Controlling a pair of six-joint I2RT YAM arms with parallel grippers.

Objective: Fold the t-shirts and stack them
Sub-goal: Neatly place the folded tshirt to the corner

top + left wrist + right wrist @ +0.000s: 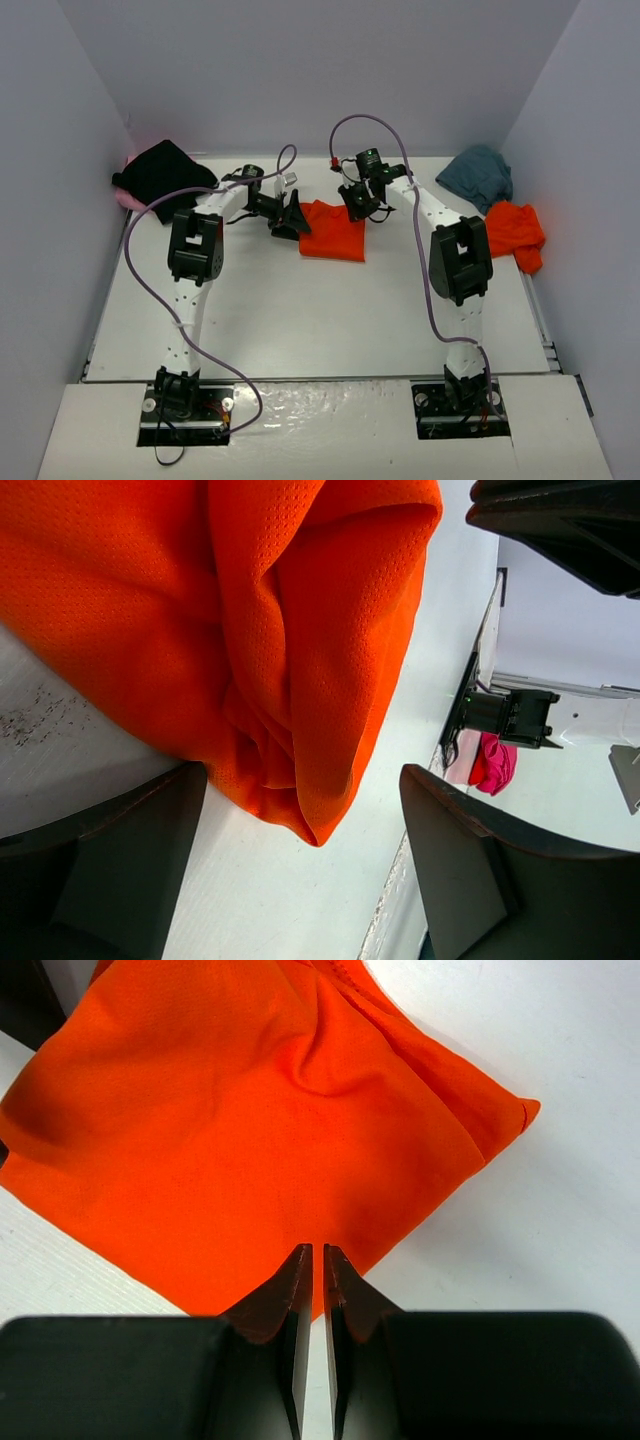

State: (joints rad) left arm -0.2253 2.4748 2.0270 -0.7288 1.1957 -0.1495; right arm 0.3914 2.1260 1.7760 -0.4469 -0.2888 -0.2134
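Folded orange-red t-shirt [332, 232] lies flat on the white table [300, 320], mid-back, between the two grippers; in the right wrist view it shows as a rough square with one corner pointing right [250, 1140]; in the left wrist view a rolled fold of it hangs into frame [290, 660].

Left gripper [290, 221] sits low at the shirt's left edge; fingers [110, 870] wide apart, nothing clamped; the shirt's fold reaches down between the tips, apart from both pads.

Right gripper [358, 201] is at the shirt's back right corner; fingers [285, 1290] pressed almost together, only a thin slit between them; tips sit over the shirt's near edge; can't tell if any cloth is nipped in the slit, looks like none.

Other shirts: black t-shirt [165, 170] bunched at the back left corner, on top of the pink t-shirt [128, 197], which only peeks out at the wall; teal-grey t-shirt [478, 175] crumpled at back right; second orange-red t-shirt [515, 236] crumpled just in front of it, touching, at the table's right edge.
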